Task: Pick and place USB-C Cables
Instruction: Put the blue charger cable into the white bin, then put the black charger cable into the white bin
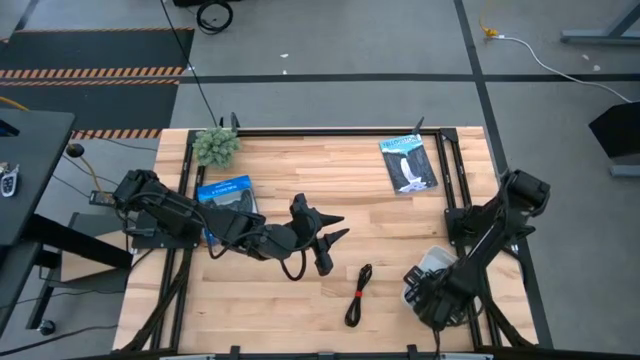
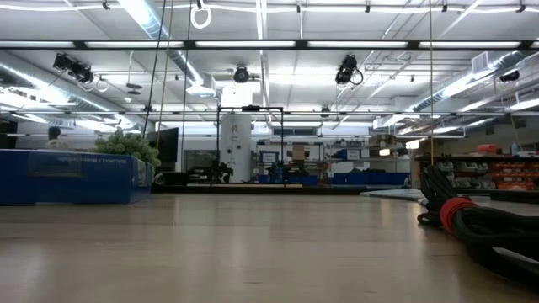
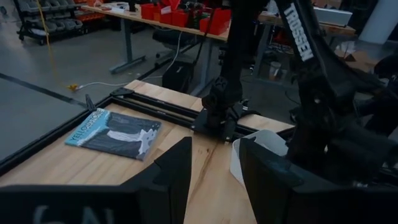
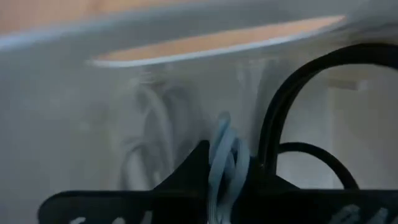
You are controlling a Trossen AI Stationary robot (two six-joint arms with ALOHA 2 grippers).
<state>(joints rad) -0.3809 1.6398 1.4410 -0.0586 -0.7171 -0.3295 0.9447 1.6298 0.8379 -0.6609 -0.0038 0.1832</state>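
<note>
Now right hand [image 1: 432,300] in white bin [image 1: 432,262], gripping silver-grey cable [image 4: 224,163].

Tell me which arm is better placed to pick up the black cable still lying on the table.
Probably the left. Its end effector is open, empty, and near the black cable. The right end effector is down in the white bin, where cables already lie.

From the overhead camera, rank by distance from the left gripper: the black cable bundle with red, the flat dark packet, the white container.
1. Black cable bundle with red, toward the front edge, by the left gripper.
2. White container, under the right gripper.
3. Flat dark packet, far right corner.
</note>
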